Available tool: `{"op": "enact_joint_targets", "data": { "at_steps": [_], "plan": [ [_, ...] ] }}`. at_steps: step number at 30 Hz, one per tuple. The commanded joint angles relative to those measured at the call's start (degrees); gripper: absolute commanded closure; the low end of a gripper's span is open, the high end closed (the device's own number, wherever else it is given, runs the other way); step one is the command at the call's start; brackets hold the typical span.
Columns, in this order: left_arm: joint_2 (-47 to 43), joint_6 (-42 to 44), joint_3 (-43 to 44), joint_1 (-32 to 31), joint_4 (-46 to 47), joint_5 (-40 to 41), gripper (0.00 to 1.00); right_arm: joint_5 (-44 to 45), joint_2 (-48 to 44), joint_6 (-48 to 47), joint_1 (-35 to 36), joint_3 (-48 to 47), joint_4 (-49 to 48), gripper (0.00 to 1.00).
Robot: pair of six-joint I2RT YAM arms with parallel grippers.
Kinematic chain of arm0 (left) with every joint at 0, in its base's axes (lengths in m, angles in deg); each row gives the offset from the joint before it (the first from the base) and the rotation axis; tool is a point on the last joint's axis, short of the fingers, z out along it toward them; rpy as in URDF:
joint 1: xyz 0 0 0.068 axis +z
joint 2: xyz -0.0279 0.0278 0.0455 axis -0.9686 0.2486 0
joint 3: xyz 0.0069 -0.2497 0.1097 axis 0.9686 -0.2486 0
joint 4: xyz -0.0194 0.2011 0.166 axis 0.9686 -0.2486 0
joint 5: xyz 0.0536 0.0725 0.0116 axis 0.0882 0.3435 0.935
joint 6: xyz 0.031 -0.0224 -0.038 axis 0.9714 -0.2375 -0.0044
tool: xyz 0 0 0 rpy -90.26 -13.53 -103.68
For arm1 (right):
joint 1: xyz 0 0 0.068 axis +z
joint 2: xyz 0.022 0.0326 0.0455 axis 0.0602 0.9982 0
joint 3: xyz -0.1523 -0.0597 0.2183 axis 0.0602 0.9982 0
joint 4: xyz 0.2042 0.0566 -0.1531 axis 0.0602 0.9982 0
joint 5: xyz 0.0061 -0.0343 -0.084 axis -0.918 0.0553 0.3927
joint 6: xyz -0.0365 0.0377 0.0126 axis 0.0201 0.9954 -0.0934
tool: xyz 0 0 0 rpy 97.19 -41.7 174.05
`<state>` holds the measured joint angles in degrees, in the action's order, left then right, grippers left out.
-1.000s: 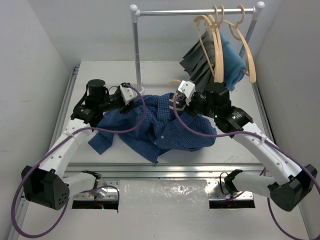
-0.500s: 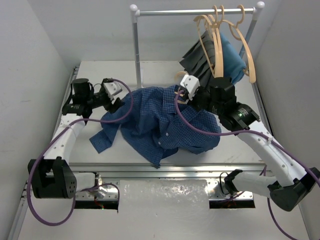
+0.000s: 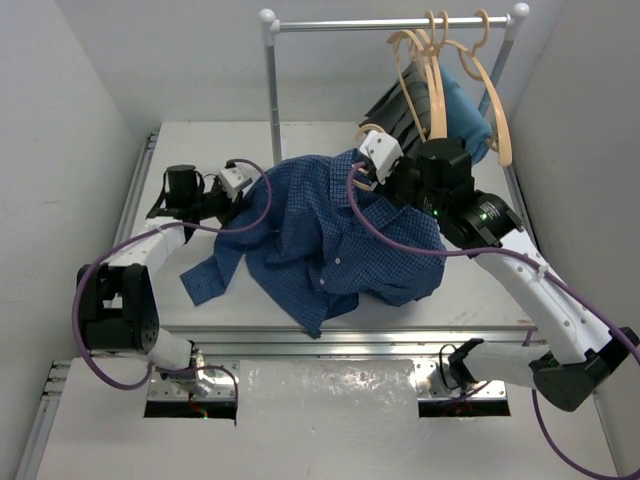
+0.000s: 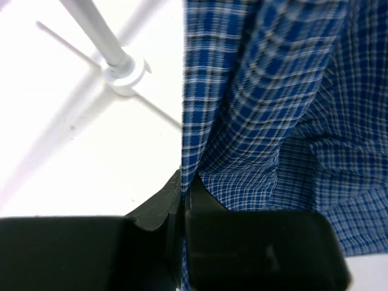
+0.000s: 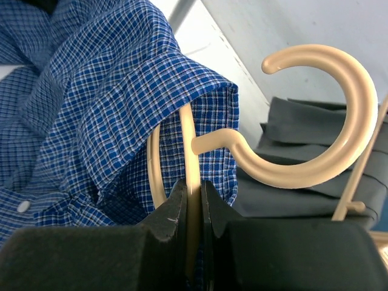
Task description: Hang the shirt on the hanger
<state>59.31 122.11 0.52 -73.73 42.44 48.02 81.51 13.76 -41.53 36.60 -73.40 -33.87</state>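
- Two grippers share the load: the right gripper [image 5: 194,191] is clenched on the pale tan hanger [image 5: 303,121] at its stem just under the hook, and the left gripper [image 4: 183,182] is pinched tight on a hem edge of the shirt [image 3: 330,235].
- Relative to the clothes rail [image 3: 390,22], the shirt hangs in front of it and lower down. Its collar end is raised over the hanger in front of the rail's right half, and the rest trails down to the table [image 3: 200,140] in front of the rail's left post.
- One hanger shoulder sits inside the collar opening; I cannot tell whether the other shoulder is covered.
- Judged by its folds, the checked cloth is light, soft and limp. It will sag and bunch anywhere it is not held, and it may slide off the smooth hanger.
- A sound hold is likely the collar or shoulder seam, where the layers are thicker; a single hem edge gives less control.
- The hanger looks stiff and slim, so a grip near the hook seems steady.
- Behind the shirt, on the rail's right half, hang a grey pleated garment [image 3: 395,115], a light blue garment [image 3: 465,110] and spare hangers [image 3: 500,120].
- No brand, label or writing can be read anywhere.
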Motion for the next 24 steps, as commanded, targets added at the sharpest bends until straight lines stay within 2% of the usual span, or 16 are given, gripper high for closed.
{"op": "enact_joint_targets", "data": {
  "at_steps": [1,4,8,9,11,12,13,14,15,20,21,24],
  "plan": [
    [-0.44,-3.84,-0.24,0.59,7.38,0.67,1.0,4.76,-2.23,-1.25,-0.1,-2.36,-3.42,1.0],
    [0.16,-5.6,-1.29,1.91,10.72,2.34,1.0,7.57,-2.85,-2.65,-0.1,-2.01,-4.56,1.0],
    [1.49,-4.99,1.51,3.41,6.86,-0.02,1.0,12.58,-1.89,-4.24,-0.1,-4.9,-5.0,1.0],
    [0.53,-5.34,1.87,3.49,6.42,-1.42,0.88,14.5,-0.49,-4.41,-0.01,-7.52,-4.83,1.0],
    [-0.79,-8.05,2.83,3.32,6.42,-4.32,0.57,16.0,1.62,-4.59,0.16,-10.6,-3.52,1.0],
    [-2.02,-9.46,3.27,3.14,6.77,-4.51,0.34,19.5,3.98,-6.16,0.43,-13.4,-2.99,1.0],
    [-2.55,-11.99,4.32,3.05,6.94,-4.17,0.22,21.62,5.22,-6.96,0.52,-14.74,-2.63,1.0],
    [-3.08,-12.63,5.11,3.05,6.42,-3.99,0.19,23.64,6.37,-7.84,0.95,-16.14,-1.67,1.0],
    [-3.95,-13.16,5.82,3.14,5.81,-3.64,0.01,25.58,7.42,-8.89,1.13,-17.37,-1.05,1.0],
    [-5.37,-16.41,9.95,2.97,-1.21,-0.65,0.01,34.72,14.63,-10.92,1.13,-27.65,1.75,1.0],
    [-5.89,-16.5,10.48,2.88,-2.62,-0.82,0.01,35.69,16.12,-11.36,1.13,-32.02,2.55,1.0],
    [-8.34,-15.45,11.01,-0.19,-8.07,-0.12,0.01,38.16,22.1,-10.58,1.39,-39.94,5.18,1.0]
  ]
}}
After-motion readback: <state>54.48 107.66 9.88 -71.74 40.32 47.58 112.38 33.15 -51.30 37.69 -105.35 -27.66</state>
